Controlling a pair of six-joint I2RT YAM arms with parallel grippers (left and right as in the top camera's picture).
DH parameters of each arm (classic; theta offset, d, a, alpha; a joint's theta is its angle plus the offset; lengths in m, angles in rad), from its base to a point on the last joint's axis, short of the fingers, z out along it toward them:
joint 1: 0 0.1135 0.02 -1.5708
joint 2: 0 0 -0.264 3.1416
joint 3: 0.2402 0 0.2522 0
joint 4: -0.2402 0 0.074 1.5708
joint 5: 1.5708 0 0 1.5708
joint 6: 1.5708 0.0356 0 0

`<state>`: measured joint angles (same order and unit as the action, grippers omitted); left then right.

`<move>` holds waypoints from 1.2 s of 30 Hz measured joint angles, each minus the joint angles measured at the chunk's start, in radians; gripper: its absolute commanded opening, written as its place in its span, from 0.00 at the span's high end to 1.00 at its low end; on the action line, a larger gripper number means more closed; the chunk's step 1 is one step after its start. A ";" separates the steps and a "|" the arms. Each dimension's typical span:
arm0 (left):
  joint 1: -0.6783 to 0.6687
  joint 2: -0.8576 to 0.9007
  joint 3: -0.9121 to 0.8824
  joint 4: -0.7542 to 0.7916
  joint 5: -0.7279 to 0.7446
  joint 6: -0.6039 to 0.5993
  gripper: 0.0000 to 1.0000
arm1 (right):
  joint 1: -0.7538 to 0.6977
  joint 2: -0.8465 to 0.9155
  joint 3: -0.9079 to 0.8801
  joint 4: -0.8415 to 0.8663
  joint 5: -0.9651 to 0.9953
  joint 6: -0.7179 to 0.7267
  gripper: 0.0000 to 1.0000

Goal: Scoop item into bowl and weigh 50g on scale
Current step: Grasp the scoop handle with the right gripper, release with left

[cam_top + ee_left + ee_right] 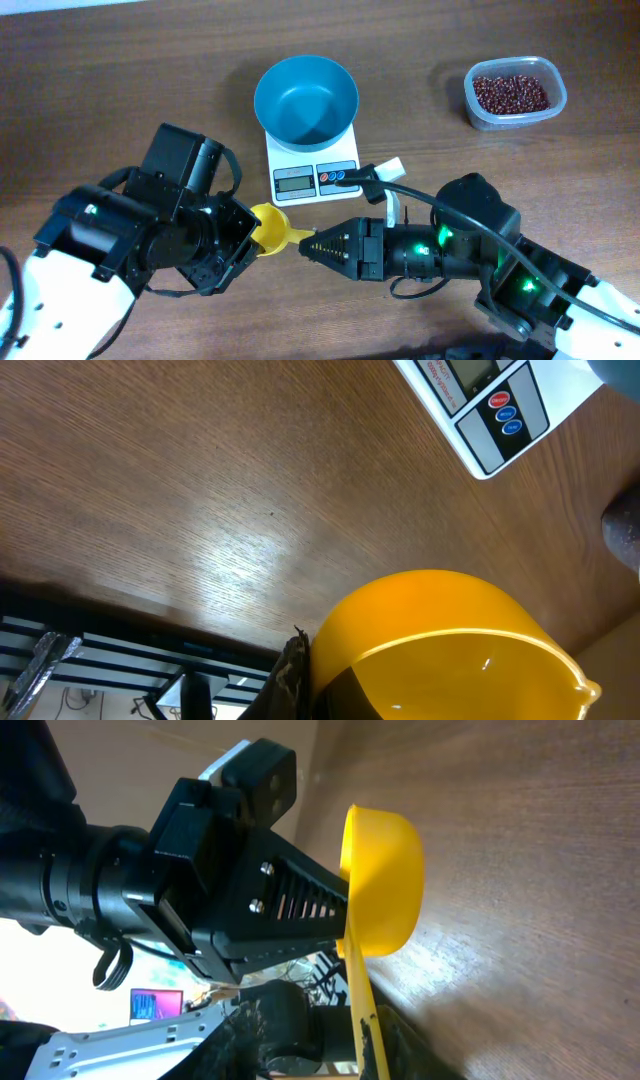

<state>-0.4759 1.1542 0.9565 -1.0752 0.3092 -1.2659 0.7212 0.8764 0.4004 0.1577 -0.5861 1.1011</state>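
The blue bowl (305,100) stands empty on the white scale (312,180), whose buttons also show in the left wrist view (490,410). The red-brown beans (510,93) lie in a clear tub (553,105) at the far right. A yellow scoop (270,228) hangs well above the table in front of the scale. My left gripper (250,235) is shut on the scoop's cup (440,630), one finger (295,675) against its outer wall. My right gripper (305,243) is open around the scoop's handle (360,1010); the handle lies against one finger (340,1050).
Both arms meet at the table's front middle. A black cable with a white tag (390,170) runs from the right arm beside the scale. The table's near edge (120,605) lies close behind the left gripper.
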 measured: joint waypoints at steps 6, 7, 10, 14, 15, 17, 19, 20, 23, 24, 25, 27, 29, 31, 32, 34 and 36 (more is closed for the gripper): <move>-0.003 0.000 0.000 -0.001 0.025 0.000 1.00 | 0.000 0.003 0.000 0.002 0.036 0.000 0.68; -0.003 0.000 0.000 -0.001 0.029 0.000 1.00 | 0.001 0.015 0.000 0.003 0.037 0.000 0.70; -0.003 0.000 0.000 -0.001 0.032 0.000 1.00 | 0.001 0.042 0.000 0.003 0.037 0.018 0.74; -0.003 0.000 0.000 -0.001 0.032 0.000 1.00 | 0.001 0.046 0.000 0.010 0.037 0.028 0.77; -0.003 0.000 0.000 0.000 0.032 0.000 1.00 | 0.001 0.046 0.000 0.015 0.038 0.030 0.78; -0.003 0.000 0.000 -0.001 0.032 0.000 1.00 | 0.001 0.047 0.000 0.051 0.040 0.037 0.78; -0.003 0.000 0.000 -0.001 0.032 0.000 1.00 | 0.001 0.047 0.000 0.053 0.040 0.044 0.78; -0.003 0.000 0.000 -0.001 0.032 0.000 1.00 | 0.001 0.047 0.000 0.053 0.040 0.047 0.79; -0.003 0.000 0.000 -0.001 0.032 0.000 1.00 | 0.001 0.048 0.000 0.053 0.040 0.053 0.81; -0.003 0.000 0.000 -0.001 0.032 0.000 1.00 | 0.001 0.048 0.000 0.053 0.040 0.055 0.83; -0.003 0.000 0.000 -0.001 0.032 0.000 1.00 | 0.001 0.048 0.000 0.053 0.040 0.055 0.83; -0.003 0.000 0.000 -0.001 0.032 0.000 1.00 | 0.001 0.049 0.000 0.053 0.040 0.061 0.84; -0.003 0.000 0.000 -0.001 0.033 0.000 1.00 | 0.001 0.049 0.000 0.053 0.040 0.068 0.85; -0.003 0.000 0.000 -0.001 0.034 0.000 1.00 | 0.001 0.049 0.000 0.052 0.040 0.076 0.86; -0.003 0.000 0.000 -0.001 0.034 0.000 1.00 | 0.001 0.050 0.000 0.052 0.040 0.079 0.87; -0.003 0.000 0.000 -0.001 0.034 0.000 1.00 | 0.001 0.050 0.000 0.052 0.039 0.081 0.88; -0.003 0.000 0.000 -0.001 0.035 0.000 1.00 | 0.001 0.050 0.000 0.051 0.037 0.085 0.90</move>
<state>-0.4786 1.1542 0.9565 -1.0760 0.3443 -1.2655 0.7219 0.9268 0.4007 0.2092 -0.5495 1.1862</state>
